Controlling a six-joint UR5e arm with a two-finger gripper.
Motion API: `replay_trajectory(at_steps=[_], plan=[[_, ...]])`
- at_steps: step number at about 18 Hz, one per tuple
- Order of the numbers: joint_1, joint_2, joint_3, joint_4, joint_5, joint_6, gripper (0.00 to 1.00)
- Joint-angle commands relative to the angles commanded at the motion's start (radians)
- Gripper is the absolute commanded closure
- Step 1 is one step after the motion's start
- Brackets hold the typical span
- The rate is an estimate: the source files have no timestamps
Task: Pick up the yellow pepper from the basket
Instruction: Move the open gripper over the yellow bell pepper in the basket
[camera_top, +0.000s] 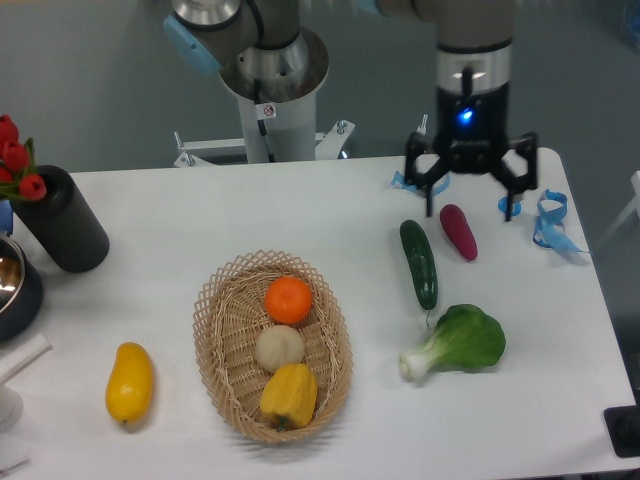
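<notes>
Hovering tool: gripper is hanging over the far right part of the table, fingers spread wide and gripping nothing, a blue light glowing on its body.
Under the gripper: purple eggplant is lying just below and between the spread fingers, not touched by them.
Yellow pepper: sitting inside the basket at its near end, well apart from the gripper, resting against the near rim.
Basket contents: orange is lying at the far end, pale round fruit is sitting in the middle between orange and pepper, touching the pepper.
Left of the basket: yellow mango-like fruit is lying on the table, outside the wicker and apart from it.
Right of the basket: cucumber is stretching lengthwise beside the eggplant; bok choy is lying just near of the cucumber's tip.
Far right edge: blue straps are curling on the table, with a small blue ring beside them.
Left edge: black cylinder is standing tilted, red tulips showing beside it; dark bowl is being cut off by the frame.
Background: arm base is standing behind the table's far edge.
</notes>
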Motion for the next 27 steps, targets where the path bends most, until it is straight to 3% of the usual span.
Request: replay_trajectory(at_steps=[4,6,10,15,21,27], plan=[[-0.091,-0.029,-0.014,0.015,0.023,-0.127,0.0],[-0.146,-0.055,-0.012,0.02,0.101,-0.155,0.0],[-0.273,-0.17,0.017,0.077,0.267,-0.278,0.0],[-0.324,-0.271,0.075,0.083,0.272,-0.384,0.0],[-0.361,-0.367,0.086,0.138,0.235,-0.394,0.0],[-0.374,-0.396,0.087,0.144,0.206,-0.39,0.0]])
